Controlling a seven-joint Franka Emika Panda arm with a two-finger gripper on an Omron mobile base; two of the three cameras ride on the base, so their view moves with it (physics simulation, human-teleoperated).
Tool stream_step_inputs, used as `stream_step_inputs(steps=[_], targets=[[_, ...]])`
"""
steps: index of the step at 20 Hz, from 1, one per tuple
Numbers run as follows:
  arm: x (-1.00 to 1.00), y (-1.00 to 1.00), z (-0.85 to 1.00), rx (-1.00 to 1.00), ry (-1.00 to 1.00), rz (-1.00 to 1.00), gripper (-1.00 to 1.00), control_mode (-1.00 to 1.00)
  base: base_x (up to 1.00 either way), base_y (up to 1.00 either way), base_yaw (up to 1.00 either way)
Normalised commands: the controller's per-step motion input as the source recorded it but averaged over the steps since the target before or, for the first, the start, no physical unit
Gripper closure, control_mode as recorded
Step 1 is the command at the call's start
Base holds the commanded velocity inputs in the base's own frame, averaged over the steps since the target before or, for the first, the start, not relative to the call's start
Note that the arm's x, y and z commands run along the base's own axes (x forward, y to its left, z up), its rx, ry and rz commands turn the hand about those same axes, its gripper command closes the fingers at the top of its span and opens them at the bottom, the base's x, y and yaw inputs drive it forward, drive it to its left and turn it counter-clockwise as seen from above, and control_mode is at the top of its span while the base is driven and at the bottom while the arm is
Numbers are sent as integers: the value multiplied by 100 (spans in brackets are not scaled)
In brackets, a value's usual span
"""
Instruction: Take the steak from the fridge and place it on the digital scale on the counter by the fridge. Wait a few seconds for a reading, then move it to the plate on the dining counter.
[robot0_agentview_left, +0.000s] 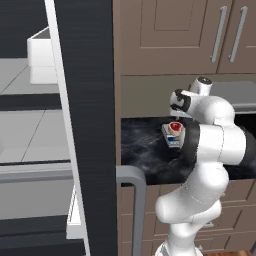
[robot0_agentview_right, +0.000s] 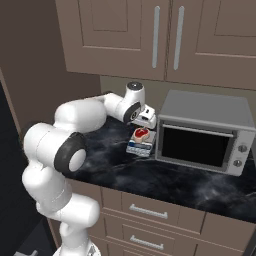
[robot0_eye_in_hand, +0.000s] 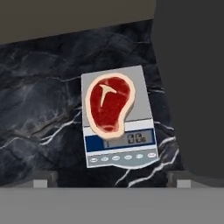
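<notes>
- The steak (robot0_eye_in_hand: 107, 104) is seen lying flat on the silver-grey top plate of the digital scale (robot0_eye_in_hand: 140, 94), in the middle of the hand view; its left edge stays just inside the plate's left side
- A pale fat rim and a white bone mark are shown on the red meat
- The scale's bluish front strip with a lit display is seen just below the steak, toward the lower centre of the frame, with a row of small buttons beneath it
- The scale is set on the counter (robot0_eye_in_hand: 39, 109), whose black marbled top takes up the left and centre of the hand view
- In the right base view the steak (robot0_agentview_right: 141, 133) and scale (robot0_agentview_right: 139, 145) are found at centre frame, just left of a grey boxy oven (robot0_agentview_right: 205, 130)
- The gripper (robot0_agentview_right: 146, 118) is held above the steak, apart from it, with nothing between its jaws; the jaws are spread wide, with both dark tips seen far apart at the bottom corners of the hand view
- In the left base view the fridge (robot0_agentview_left: 85, 125) is shown with its dark door swung open across the left half of the frame, and the steak (robot0_agentview_left: 175, 126) sits right of centre, beside the arm
</notes>
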Motion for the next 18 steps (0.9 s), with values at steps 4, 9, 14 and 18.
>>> stream_step_inputs(steps=[4,9,14,18], targets=[[-97,0,46,0,0,0,-100,-100,0,0,0],[-83,16,18,-2,0,0,-100,-100,0,0,0],[-17,32,1,-5,0,0,-100,-100,0,0,0],[0,6,0,-3,0,0,-100,-100,0,0,0]])
